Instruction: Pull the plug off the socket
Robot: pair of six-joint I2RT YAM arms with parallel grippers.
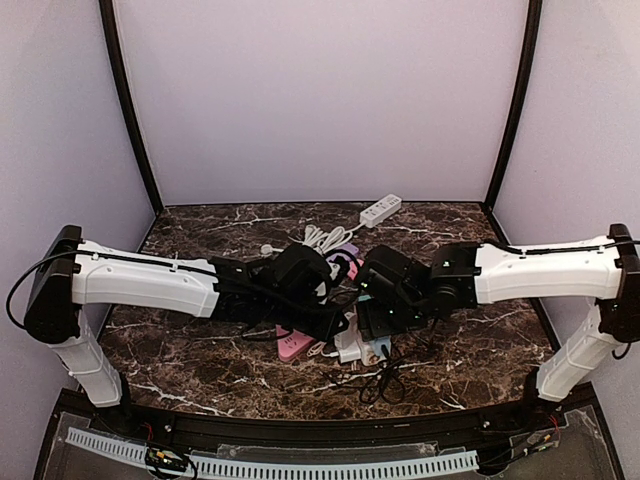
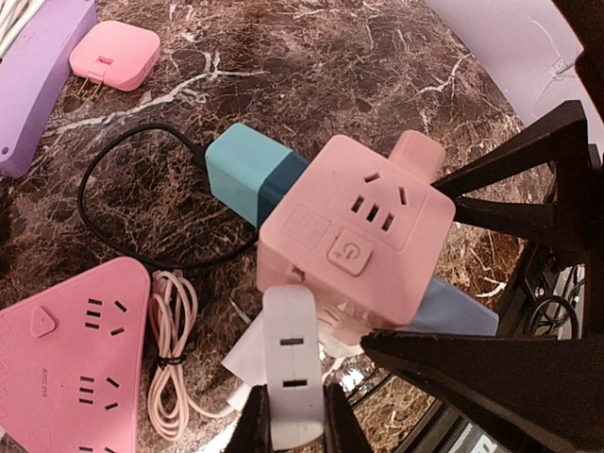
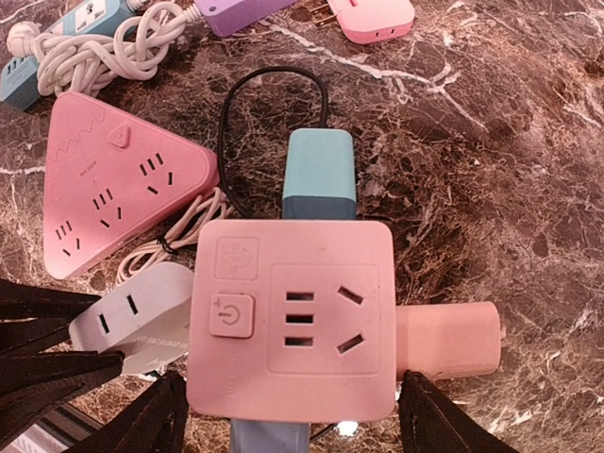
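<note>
Top view: both arms bent inward, wrists meeting over the middle of the tabletop [image 1: 200, 225]. Socket and plug almost wholly hidden beneath them. Only here: white strip [image 1: 380, 210] at the far edge, well apart from the clutter.

Left wrist view: white plug [image 2: 288, 368] in the left gripper [image 2: 294, 427], jaws closed on its outer end, one of the fingers [image 2: 253, 425] on each side. Plug's long axis in line with the jaws, inner end seated in the side of the pink cube [image 2: 359, 241], outer end toward the wrist, two slots on its top face. Only here: blue plug [image 2: 453, 316] shown at length out of the cube's side, plus the right arm's black fingers flanking the cube.

Right wrist view: cube seen face-on, power button left, socket holes right. Right gripper [image 3: 293, 401] spread wide, jaws clamped against the cube's two sides near its lower corners. White plug here out of the cube's left side, pointing left and slightly down. Teal plug [image 3: 321, 175] out of the top side, black cable looping from it. Pink plug [image 3: 448, 340] out of the right side. Blue plug only a sliver at the bottom edge.

Nearby: triangular strip [image 3: 113, 189] just left of the cube, small adapter [image 3: 373, 17] farther off.
</note>
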